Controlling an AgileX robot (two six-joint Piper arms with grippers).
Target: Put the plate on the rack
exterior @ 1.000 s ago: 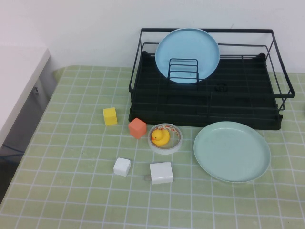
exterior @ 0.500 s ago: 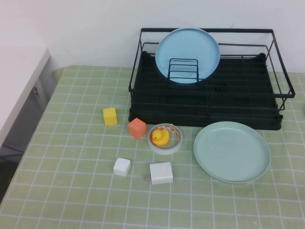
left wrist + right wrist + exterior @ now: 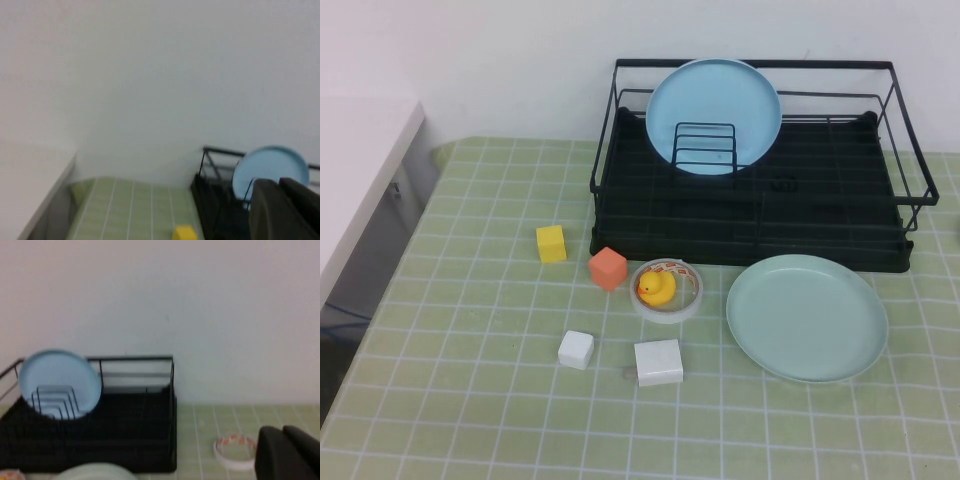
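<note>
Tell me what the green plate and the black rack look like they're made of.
Green plate: likely plastic, matte; even pale colour with no bright glints. Rack: thin black wire, probably coated metal, over a dark tray base; the bars are slim and straight. Neither end effector shows in the high view; both are shut.

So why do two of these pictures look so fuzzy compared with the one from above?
The high view is sharp and evenly lit: the mint plate and black rack have crisp edges and only soft shadows. Both wrist views are blurred; the shut left claw and shut right claw show as dark, out-of-focus shapes at a corner.
</note>
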